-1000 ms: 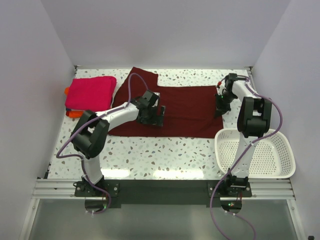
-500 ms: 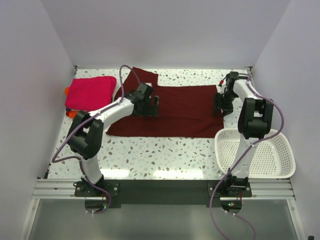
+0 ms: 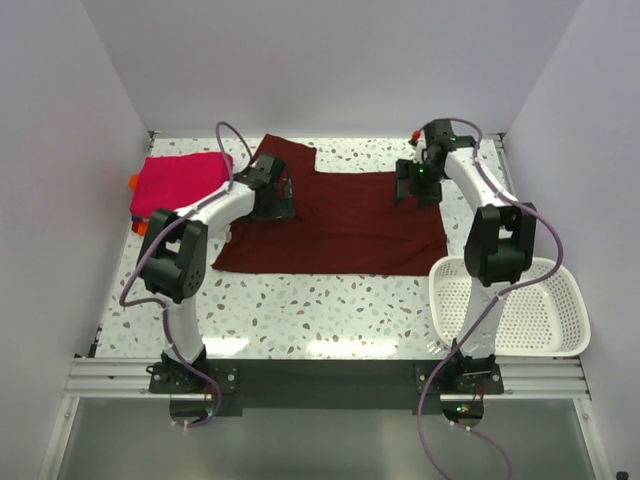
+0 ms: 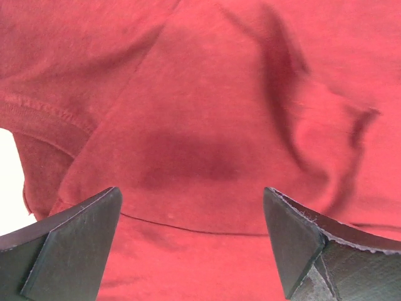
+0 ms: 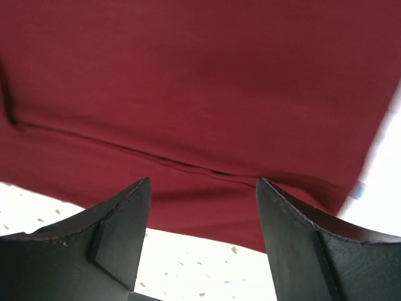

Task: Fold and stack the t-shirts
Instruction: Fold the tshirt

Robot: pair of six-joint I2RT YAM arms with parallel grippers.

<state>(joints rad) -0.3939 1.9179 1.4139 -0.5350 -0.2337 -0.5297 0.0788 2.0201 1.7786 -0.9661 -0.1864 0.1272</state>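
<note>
The dark maroon t-shirt (image 3: 350, 225) lies spread flat across the back half of the table, one sleeve pointing to the back wall. My left gripper (image 3: 276, 197) hovers open over the cloth near that sleeve; in the left wrist view its gripper (image 4: 191, 244) has only wrinkled maroon cloth (image 4: 207, 125) beneath it. Over the shirt's far right corner my right gripper (image 3: 415, 186) stands open, holding nothing. The right wrist view shows that gripper (image 5: 203, 232) above the shirt's hem (image 5: 200, 81) and speckled table (image 5: 188, 263). A folded magenta-pink t-shirt (image 3: 180, 183) rests on an orange one (image 3: 141, 227) at the far left.
A white slotted basket (image 3: 510, 305) sits at the front right, its rim close to the maroon shirt's near right corner. White walls close the table in on the left, back and right. Purple cables loop from both arms.
The right gripper opened and moved from the shirt's right edge up and left to its far corner. The left gripper slid back and left across the cloth toward the sleeve, staying open.
</note>
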